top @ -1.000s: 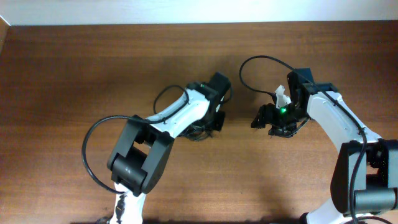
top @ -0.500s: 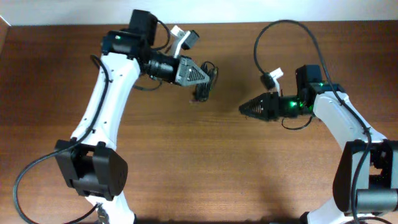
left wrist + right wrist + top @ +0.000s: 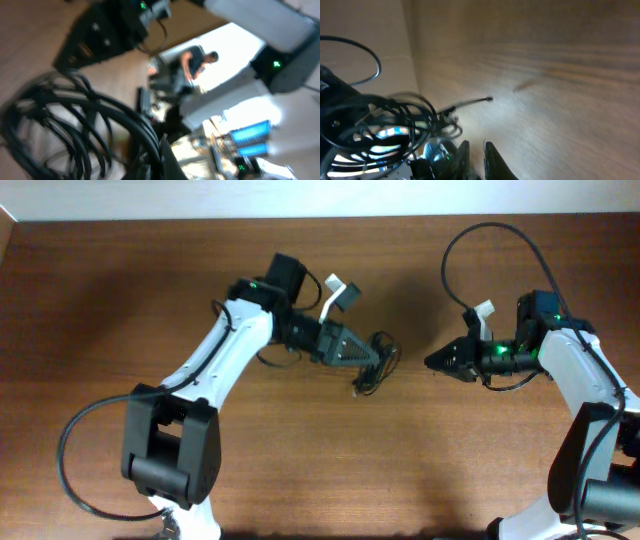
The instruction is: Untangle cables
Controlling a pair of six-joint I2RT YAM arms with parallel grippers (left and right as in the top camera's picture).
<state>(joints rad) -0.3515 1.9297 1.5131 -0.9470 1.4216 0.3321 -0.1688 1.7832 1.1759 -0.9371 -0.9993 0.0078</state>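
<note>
The cables (image 3: 378, 364) are a small tangle of thin black cords hanging at the tip of my left gripper (image 3: 372, 354) near the table's middle. In the left wrist view the black loops (image 3: 75, 125) run right into the shut left gripper (image 3: 160, 162), blurred by motion. My right gripper (image 3: 432, 363) points left at the tangle from a short way off, apart from it. In the right wrist view its jaws (image 3: 476, 145) are drawn together to a slim gap with only bare wood between. The tangle (image 3: 405, 125) lies ahead of them, one plug end (image 3: 489, 99) sticking out.
The brown wooden table (image 3: 300, 480) fills the overhead view, with a pale wall edge (image 3: 300, 200) at the back. Thick black arm cables loop at the left arm's base (image 3: 72, 450) and above the right arm (image 3: 490, 235).
The left gripper has carried the tangle right and up. The right gripper has backed off to the right and its jaws have closed.
</note>
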